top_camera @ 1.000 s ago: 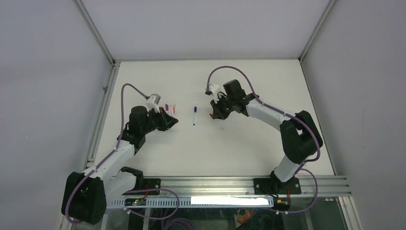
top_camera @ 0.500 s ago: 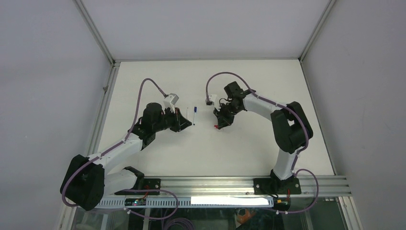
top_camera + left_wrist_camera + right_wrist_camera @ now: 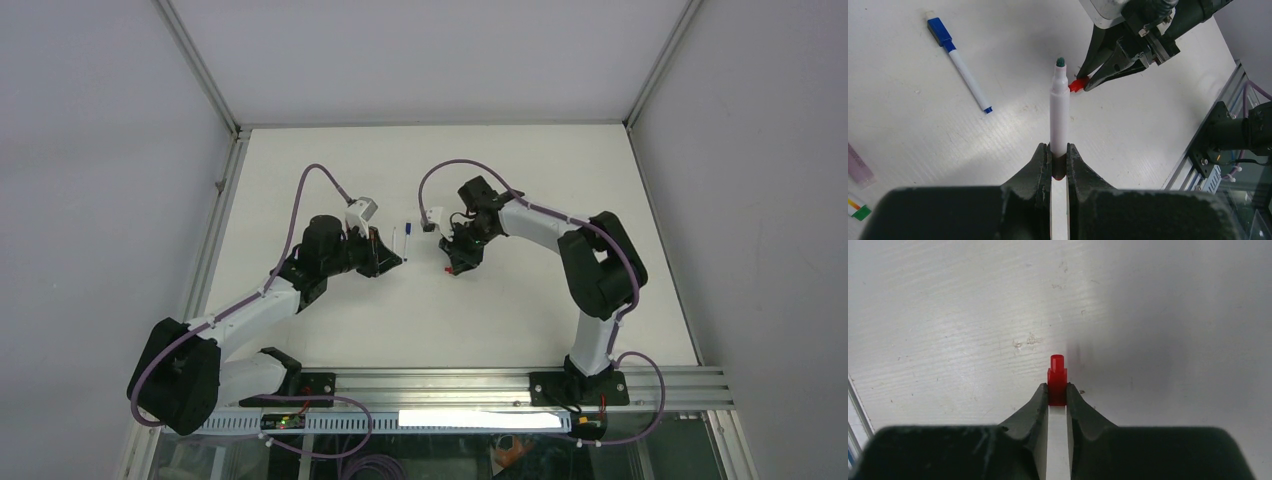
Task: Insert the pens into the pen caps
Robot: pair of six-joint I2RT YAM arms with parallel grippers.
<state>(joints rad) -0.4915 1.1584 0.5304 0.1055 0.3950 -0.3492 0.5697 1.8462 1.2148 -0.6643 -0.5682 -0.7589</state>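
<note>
Clamping a white pen (image 3: 1059,110) near its back end, the left gripper (image 3: 1059,150) has both fingers pressed on the barrel. In the left wrist view the pen points to 12 o'clock, its dark tip bare.

The right gripper (image 3: 1057,390) is closed tight on a red cap (image 3: 1057,377). The cap pokes out past the fingertips with its narrow stub leading, above the white table (image 3: 500,310). In the left wrist view this cap sits at 5 o'clock from the pen tip, near it but not touching, and the right fingers reach in from 2 o'clock.

From above, the grippers face each other near the table's middle, left one at 9 o'clock and right one at 3 o'clock, with a small gap between them.

A blue pen (image 3: 965,75) lies flat on the table at 10 o'clock from the held pen, well apart from it. It has a white barrel, a blue cap on its far end and a small blue nub on the near end.

At 8 o'clock in the left wrist view a pink piece (image 3: 857,162) lies on the table, cut off by the frame edge; whether it is a pen or a cap I cannot tell.
</note>
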